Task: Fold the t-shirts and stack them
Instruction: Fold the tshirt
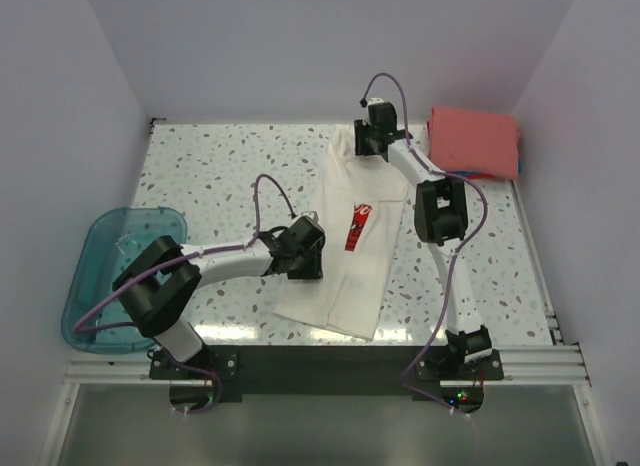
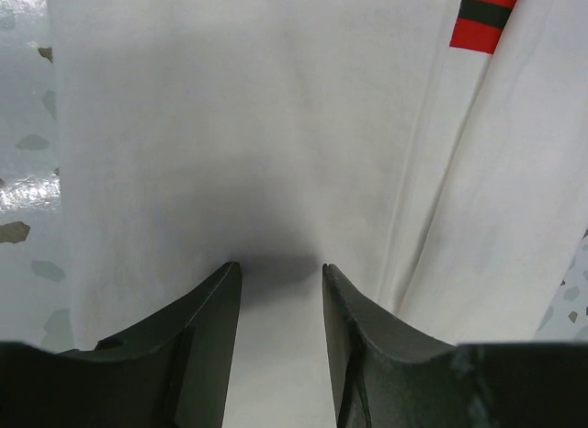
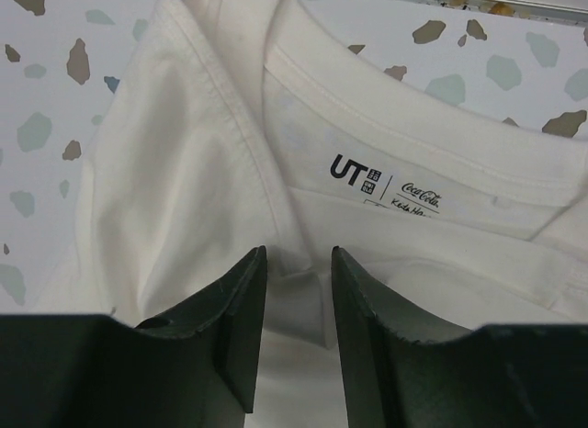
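We find the white shirt (image 1: 345,276) mid-frame on the worktop (image 1: 220,176), part-folded lengthwise. Left hand (image 2: 280,272) sits at its lower-left edge, right hand (image 3: 298,255) at the collar (image 3: 413,125). Both are narrowly apart, and we cannot tell whether they grip. Next, we judge: secure pinches, crosswise fold.

Folded shirt (image 1: 474,141) behind spread shirt (image 1: 345,276), rightward

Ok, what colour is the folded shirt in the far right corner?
The folded shirt is coral red, clearest in the top external view.
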Controlling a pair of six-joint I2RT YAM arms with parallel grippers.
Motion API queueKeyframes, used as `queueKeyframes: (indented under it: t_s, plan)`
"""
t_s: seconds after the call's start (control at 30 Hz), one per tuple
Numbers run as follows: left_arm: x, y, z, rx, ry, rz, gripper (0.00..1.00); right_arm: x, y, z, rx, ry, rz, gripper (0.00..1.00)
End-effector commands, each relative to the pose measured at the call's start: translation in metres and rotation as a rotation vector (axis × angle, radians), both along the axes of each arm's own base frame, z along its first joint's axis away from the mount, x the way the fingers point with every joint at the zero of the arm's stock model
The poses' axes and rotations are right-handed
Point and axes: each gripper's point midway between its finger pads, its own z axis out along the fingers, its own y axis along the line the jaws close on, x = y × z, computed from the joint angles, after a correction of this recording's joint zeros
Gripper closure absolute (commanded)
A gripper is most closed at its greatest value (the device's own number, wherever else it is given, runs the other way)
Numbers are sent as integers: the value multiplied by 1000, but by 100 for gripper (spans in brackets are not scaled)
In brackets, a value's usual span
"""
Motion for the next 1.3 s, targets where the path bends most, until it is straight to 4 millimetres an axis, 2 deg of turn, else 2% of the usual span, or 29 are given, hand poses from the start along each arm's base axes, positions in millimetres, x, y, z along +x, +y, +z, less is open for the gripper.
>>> queueKeyframes:
  t_s: [0.0, 0.23, 0.3, 0.43, 0.53, 0.93, 1.27]
  plan:
    - [-3, 12, -9, 50, 21, -11, 54, 12, 7, 31, 40, -82, 12, 62]
    - [-5, 15, -13, 58, 33, -8, 55, 12, 11, 28, 51, -79, 24, 80]
    - [-6, 16, -14, 59, 34, -5, 55, 14, 10, 32, 53, -89, 24, 82]
    - [-7, 18, -16, 64, 42, -3, 55, 18, 8, 37, 54, -105, 19, 95]
    - [-9, 18, -19, 62, 50, -3, 55, 22, 5, 40, 52, -121, 9, 100]
    - [-17, 21, -31, 69, 87, 3, 55, 40, -11, 56, 41, -219, -60, 100]
    - [-22, 22, -37, 69, 106, -3, 56, 51, -21, 51, -15, -248, -94, 100]
